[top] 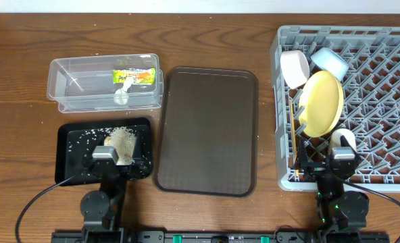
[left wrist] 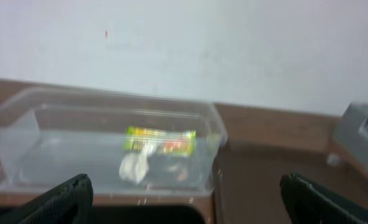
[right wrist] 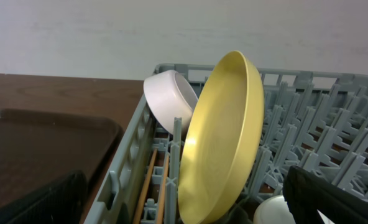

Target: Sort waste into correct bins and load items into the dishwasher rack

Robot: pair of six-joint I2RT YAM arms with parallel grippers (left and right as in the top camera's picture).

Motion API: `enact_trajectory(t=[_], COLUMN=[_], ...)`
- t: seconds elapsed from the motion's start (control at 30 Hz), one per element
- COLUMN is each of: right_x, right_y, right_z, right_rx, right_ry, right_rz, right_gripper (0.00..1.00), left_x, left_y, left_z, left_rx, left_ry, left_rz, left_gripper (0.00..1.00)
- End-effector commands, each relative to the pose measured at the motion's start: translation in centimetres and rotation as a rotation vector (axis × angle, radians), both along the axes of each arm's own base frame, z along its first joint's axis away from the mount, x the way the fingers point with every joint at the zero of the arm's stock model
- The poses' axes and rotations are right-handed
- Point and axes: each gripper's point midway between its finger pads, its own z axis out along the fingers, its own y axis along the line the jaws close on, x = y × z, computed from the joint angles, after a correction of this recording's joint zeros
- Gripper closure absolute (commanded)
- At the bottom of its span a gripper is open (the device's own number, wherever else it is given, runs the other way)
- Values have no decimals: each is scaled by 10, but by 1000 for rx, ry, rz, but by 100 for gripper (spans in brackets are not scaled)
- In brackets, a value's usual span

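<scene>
My left pincer sits over the near edge of the black tray. On its wrist view the two fingers stand far apart at the frame's lower corners, so I read it as wide open with nothing in it. The rice lies heaped in the tray's right half, with loose grains scattered to the left of the heap. Behind the tray stands the tub. Inside it I see the wrapper near the right end and the spoon just in front of it; I cannot tell whether they touch. The left wrist view shows the same pair through the tub's clear wall, though blurred.

The brown tray lies on the table between the two bins and the rack.

My right pincer hangs over the rack's near left corner, fingers likewise spread wide, gripping nothing. In the rack's left part the plate stands on edge among the pegs, tilted. The white bowl leans on its side just behind it by the rack's left wall, and the blue bowl sits beside that, to the right. The cup stands near the plate's near edge, right in front of the pincer. The chopsticks lie along the left wall, beside the plate
</scene>
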Motion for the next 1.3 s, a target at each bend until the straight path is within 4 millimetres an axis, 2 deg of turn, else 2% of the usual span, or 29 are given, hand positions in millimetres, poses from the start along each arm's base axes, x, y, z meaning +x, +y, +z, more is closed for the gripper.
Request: enact_trajectory(t=[0.0, 0.07, 1.27], right_x=[0, 0, 0], right_y=[-2, -2, -2], right_z=[0, 0, 0], right_rx=[-15, -15, -15], right_ry=[-2, -2, -2], right_rz=[-4, -4, -4], right_gripper=[1, 1, 1], left_x=[-1, -2, -2], left_y=[4, 4, 5], left_z=[-16, -25, -26], left_rx=[26, 28, 27], left_ry=[52, 91, 93], left_rz=[18, 21, 22], left_gripper=[1, 1, 1])
